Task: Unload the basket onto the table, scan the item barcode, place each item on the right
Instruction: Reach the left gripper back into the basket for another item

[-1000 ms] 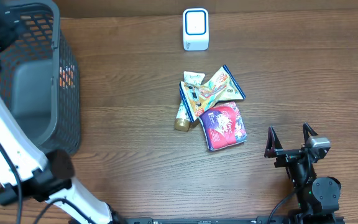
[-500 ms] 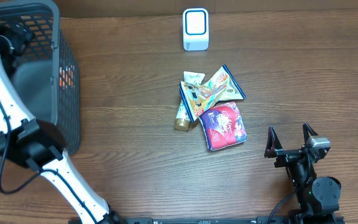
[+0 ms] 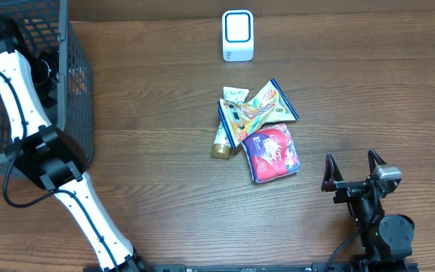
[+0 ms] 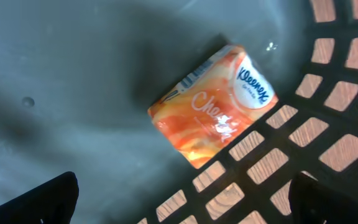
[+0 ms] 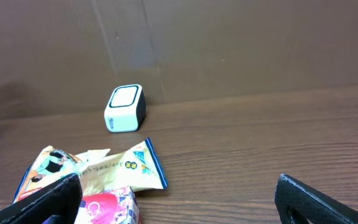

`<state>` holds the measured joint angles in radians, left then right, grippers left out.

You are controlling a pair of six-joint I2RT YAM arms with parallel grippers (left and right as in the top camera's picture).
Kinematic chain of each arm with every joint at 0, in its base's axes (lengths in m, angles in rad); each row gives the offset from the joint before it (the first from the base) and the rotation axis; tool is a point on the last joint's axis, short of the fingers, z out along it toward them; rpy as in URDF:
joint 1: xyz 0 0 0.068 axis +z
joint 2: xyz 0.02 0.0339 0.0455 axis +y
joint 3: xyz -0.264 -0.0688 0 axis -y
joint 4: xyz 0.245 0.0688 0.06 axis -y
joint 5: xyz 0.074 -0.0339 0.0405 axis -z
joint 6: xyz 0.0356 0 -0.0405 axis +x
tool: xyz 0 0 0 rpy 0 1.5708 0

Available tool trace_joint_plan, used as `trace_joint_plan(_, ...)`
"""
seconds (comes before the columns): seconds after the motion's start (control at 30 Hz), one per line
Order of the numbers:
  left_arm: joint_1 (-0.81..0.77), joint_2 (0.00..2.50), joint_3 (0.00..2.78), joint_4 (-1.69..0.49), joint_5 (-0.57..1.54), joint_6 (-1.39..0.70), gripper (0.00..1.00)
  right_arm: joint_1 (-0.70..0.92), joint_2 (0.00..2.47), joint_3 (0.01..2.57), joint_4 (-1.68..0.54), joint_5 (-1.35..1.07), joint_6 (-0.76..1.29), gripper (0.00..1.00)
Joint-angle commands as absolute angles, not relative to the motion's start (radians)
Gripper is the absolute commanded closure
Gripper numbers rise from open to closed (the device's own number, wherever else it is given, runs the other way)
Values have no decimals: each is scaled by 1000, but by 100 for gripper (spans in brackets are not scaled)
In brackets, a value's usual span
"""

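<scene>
Hovers with the left claw spread wide and empty inside the dark grey plastic mesh basket, above an orange Kleenex tissue pack lying on the basket floor just beside the lattice wall. Rests with the right claw likewise spread and empty at the near right of the brown wooden worktop, apart from the heap of colourful snack packets at mid-worktop and the white box-shaped barcode scanner at the far edge.

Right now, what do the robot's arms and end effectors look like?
The left arm has slim white links, bulky black joints and a thin black cable alongside. The right arm is black, with a round joint and a grey block on top. The left end effector and right end effector are each dark and two-pronged.
</scene>
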<state>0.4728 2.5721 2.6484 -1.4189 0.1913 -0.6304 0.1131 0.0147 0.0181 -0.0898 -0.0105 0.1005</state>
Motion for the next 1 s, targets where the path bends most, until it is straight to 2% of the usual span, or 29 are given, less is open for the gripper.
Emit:
trace_joint_plan(0.0, 462, 2579, 2653, -1450, 181, -644, 0, 118, 6, 8, -84, -1, 102, 0)
trace_joint_plan(0.2, 462, 2579, 2653, -1501, 94, -633, 0, 118, 6, 8, -84, -1, 102, 0)
trace_joint_plan(0.37, 463, 2571, 2654, -1541, 94, -628, 4, 118, 6, 8, -84, -1, 102, 0)
trace_joint_plan(0.6, 474, 2512, 2661, -1684, 91, -629, 2, 118, 6, 8, -84, -1, 102, 0)
trace_joint_plan(0.97, 479, 2350, 2661, -1690, 105, -560, 1, 118, 6, 8, -84, -1, 102, 0)
